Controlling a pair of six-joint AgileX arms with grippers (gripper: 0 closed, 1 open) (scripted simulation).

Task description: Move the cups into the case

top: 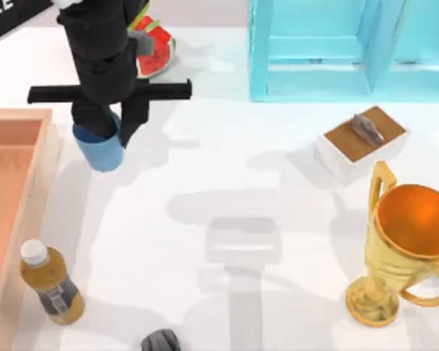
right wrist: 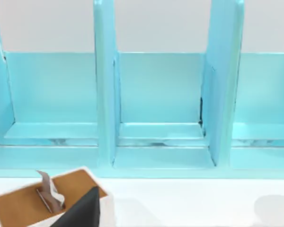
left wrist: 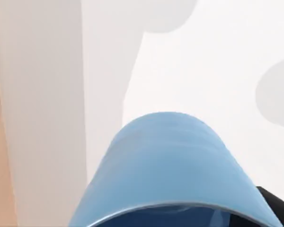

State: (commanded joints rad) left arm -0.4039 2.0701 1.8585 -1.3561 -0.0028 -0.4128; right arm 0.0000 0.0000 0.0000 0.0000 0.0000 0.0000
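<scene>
So I'm holding the blue cup (top: 101, 148) pinched in my left claw (top: 111, 126), hanging just at three o'clock of the wooden case (top: 31, 191).

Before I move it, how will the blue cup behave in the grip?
The blue cup looks rigid, smooth and tapered, so it may slip in the left gripper, whose fingers straddle its rim. It hangs tilted beside the case. Being round, it would probably roll if dropped.
</scene>
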